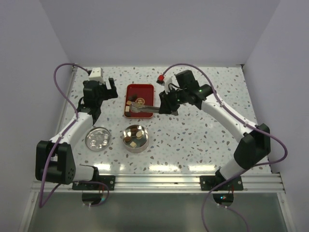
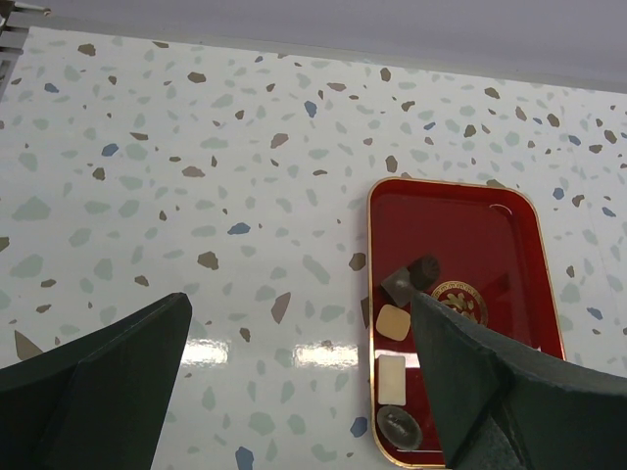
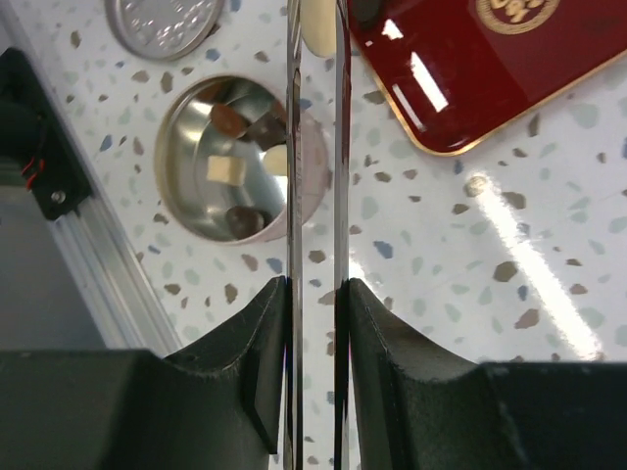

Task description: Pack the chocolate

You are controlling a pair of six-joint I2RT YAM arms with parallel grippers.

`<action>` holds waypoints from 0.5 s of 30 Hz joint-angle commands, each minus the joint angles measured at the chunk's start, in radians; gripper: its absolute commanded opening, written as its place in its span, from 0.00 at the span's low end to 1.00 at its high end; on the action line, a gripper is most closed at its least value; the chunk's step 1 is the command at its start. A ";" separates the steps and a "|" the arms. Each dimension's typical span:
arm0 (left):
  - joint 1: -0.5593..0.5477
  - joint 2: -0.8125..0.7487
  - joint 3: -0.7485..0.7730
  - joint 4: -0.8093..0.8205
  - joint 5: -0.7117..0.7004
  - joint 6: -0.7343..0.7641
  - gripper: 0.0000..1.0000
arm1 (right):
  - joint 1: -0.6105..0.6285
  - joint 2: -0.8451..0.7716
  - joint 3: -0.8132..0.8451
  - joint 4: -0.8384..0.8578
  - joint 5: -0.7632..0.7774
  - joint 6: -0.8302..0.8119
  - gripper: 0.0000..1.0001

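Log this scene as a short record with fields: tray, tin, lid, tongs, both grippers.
tray: red, several dark and pale chocolate pieces lying in it
tin: open, upright, a few pieces inside
lid: off, lying beside the tin
left gripper: open, empty, hovers beside the tray
right gripper: shut on the metal tongs
tong tips: at a pale piece by the tray's edge; grip cannot be told

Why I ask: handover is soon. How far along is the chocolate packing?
Done: about five pieces in the open tin. In hand: the right gripper holds tweezers whose tips flank a pale piece at the red tray's edge. Left: about four more pieces there, then the lid.
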 commanded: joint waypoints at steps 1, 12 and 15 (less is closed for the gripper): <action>-0.006 -0.015 0.044 0.011 0.011 -0.006 1.00 | 0.041 -0.090 -0.035 -0.033 -0.035 0.028 0.22; -0.006 -0.022 0.044 0.012 0.018 -0.009 1.00 | 0.089 -0.191 -0.068 -0.174 -0.086 0.048 0.23; -0.008 -0.021 0.043 0.015 0.021 -0.011 1.00 | 0.105 -0.204 -0.071 -0.206 -0.088 0.057 0.22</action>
